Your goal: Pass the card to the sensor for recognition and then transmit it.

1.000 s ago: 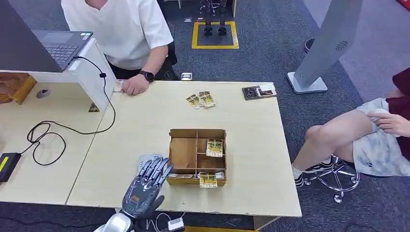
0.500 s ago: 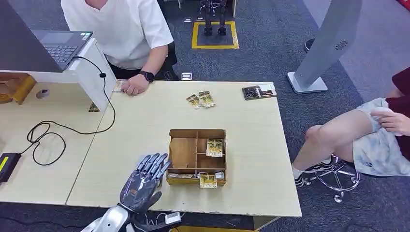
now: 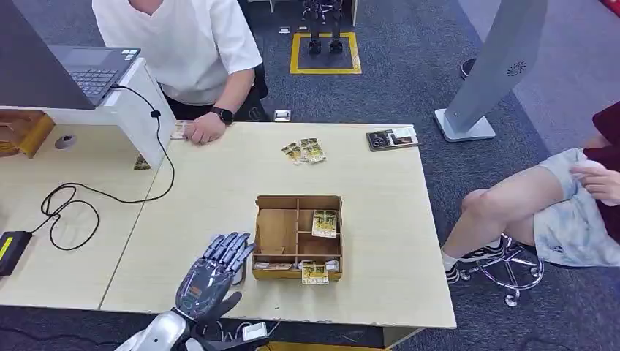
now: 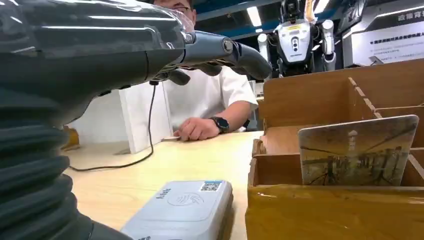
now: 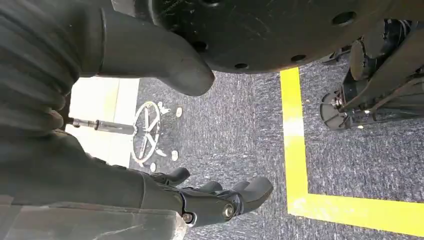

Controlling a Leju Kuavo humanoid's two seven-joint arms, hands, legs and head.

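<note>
My left hand [image 3: 210, 276] hovers flat with its fingers spread over the near edge of the table, holding nothing. Under it lies the grey card sensor [image 4: 182, 207], its QR sticker facing up. Just right of the hand stands a wooden compartment box [image 3: 278, 232]. One picture card [image 3: 324, 223] lies in a right compartment and another card [image 3: 314, 272] leans in the front slot, seen upright as a card [image 4: 357, 152] in the left wrist view. My right hand [image 5: 220, 202] hangs over the carpet, fingers loosely extended and empty.
More cards [image 3: 303, 151] lie at the table's far side beside a black device [image 3: 392, 137]. A person in white [image 3: 175, 44] rests a hand [image 3: 205, 130] on the far edge. A laptop [image 3: 91, 69] and cable [image 3: 73, 201] sit left. Another person [image 3: 556, 197] sits right.
My left hand and forearm have risen slightly, otherwise staying nearly in place. Its fingers stay spread.
</note>
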